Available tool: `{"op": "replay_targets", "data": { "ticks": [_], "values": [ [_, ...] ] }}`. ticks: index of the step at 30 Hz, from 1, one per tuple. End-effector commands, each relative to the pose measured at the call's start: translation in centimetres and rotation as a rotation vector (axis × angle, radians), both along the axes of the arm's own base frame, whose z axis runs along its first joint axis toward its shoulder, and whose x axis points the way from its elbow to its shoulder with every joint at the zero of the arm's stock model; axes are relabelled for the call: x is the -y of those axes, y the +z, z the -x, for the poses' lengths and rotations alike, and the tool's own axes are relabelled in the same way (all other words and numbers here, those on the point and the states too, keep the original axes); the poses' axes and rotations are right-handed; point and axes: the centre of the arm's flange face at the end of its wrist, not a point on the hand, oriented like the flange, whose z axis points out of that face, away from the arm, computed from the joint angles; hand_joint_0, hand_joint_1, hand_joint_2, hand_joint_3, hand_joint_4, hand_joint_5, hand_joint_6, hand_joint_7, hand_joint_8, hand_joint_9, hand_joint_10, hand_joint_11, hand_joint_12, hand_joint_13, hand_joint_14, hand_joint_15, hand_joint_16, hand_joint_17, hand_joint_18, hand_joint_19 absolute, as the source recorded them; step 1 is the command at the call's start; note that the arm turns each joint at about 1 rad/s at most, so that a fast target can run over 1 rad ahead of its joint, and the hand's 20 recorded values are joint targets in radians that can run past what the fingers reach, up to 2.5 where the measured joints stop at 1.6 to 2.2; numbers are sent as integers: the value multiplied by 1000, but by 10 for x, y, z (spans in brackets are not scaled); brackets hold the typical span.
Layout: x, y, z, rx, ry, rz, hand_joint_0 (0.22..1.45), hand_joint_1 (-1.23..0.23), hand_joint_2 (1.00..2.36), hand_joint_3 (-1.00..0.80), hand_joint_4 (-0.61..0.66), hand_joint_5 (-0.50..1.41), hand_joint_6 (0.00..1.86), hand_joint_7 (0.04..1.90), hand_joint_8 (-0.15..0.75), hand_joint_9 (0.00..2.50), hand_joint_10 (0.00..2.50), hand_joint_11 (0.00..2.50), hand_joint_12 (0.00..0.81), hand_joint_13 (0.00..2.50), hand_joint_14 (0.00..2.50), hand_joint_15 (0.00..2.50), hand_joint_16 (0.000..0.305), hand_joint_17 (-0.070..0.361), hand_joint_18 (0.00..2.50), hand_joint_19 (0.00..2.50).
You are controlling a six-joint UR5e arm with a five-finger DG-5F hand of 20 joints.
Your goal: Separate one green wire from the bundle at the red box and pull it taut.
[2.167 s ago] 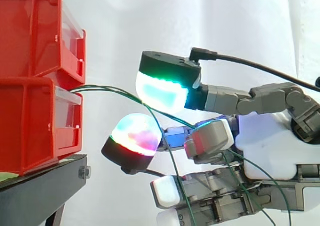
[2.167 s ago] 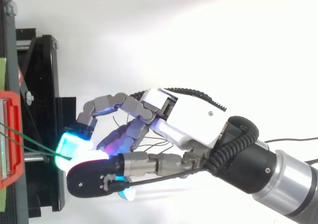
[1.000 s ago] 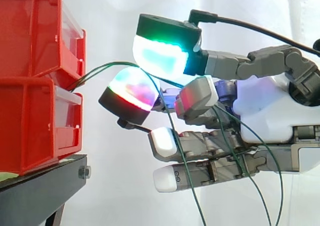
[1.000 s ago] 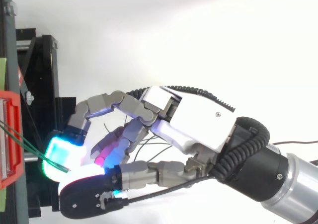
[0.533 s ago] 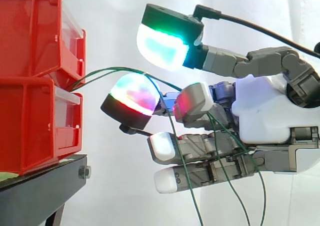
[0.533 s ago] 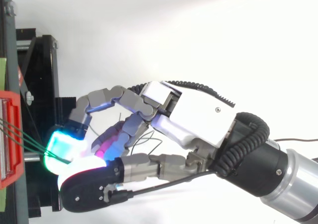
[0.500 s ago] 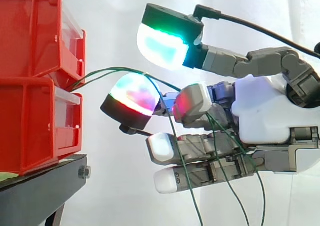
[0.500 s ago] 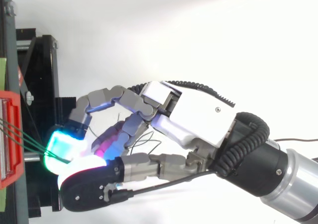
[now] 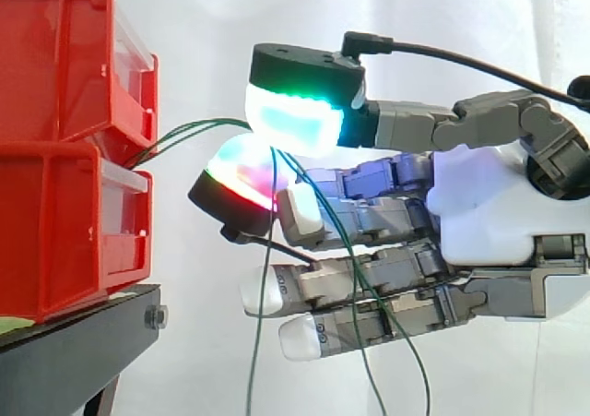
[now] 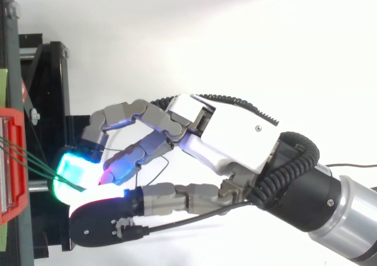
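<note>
Green wires (image 9: 184, 136) come out of the gap between the two stacked red bins (image 9: 55, 222) and arc gently to my hand (image 9: 498, 222). The thumb pad, glowing green and cyan (image 9: 295, 121), presses down on a finger pad glowing red and white (image 9: 241, 181), and the wires are pinched between them. Below the pinch, loose wire ends (image 9: 261, 333) hang down across the other fingers, which lie straight and point at the bins. From above, the wires (image 10: 23, 160) run from the red bin (image 10: 12, 160) to the glowing pads of the hand (image 10: 230, 142).
The bins sit on a black stand (image 9: 74, 351) whose frame (image 10: 47, 101) lies just left of the fingertips. A white curtain (image 9: 415, 29) hangs behind. A small gap separates the fingertips from the bin fronts.
The thumb pad has come down onto the finger pad, closing the gap on the wires. The lower fingers have straightened toward the bins, and one hanging wire end has swung left.
</note>
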Motion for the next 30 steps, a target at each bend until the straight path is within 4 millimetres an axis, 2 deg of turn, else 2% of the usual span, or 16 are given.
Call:
{"op": "replay_targets", "data": {
  "ticks": [1,6,8,11,13,14,23,27,30],
  "values": [
    [1,0,0,-1,-3,-1,651,-821,1014,-300,31,-205,863,919,260,1104,19,873,364,828,14,396,47,105,767,342],
    [0,-1,0,-1,-1,-1,671,-831,1016,-258,-57,-203,864,958,261,1105,21,870,365,819,14,388,47,105,766,329],
    [0,-1,1,-2,-1,0,697,-855,1016,-278,-47,-205,866,943,259,1096,22,867,364,808,13,373,46,104,765,318],
    [1,-6,3,-12,-1,4,734,-881,1009,-388,-9,-206,864,892,245,1066,22,857,359,783,16,367,46,104,755,305],
    [1,-7,3,-14,0,2,744,-898,1000,-500,24,-205,862,903,246,1052,22,852,358,782,15,361,46,104,751,297],
    [1,-7,3,-14,0,2,739,-897,1000,-500,31,-205,866,924,244,1051,19,857,358,783,15,354,46,103,752,298],
    [6,-9,5,-28,-5,-2,518,-759,1000,-500,97,-199,852,884,265,1076,19,836,379,792,12,354,49,110,769,296],
    [7,-8,6,-33,-6,-5,563,-666,1000,-500,77,-195,836,911,261,1090,21,831,373,792,13,354,47,106,751,326],
    [9,-6,8,-42,-5,-3,620,-670,1002,-479,46,-195,844,955,262,1102,22,837,368,798,13,359,46,103,747,341]
  ]
}}
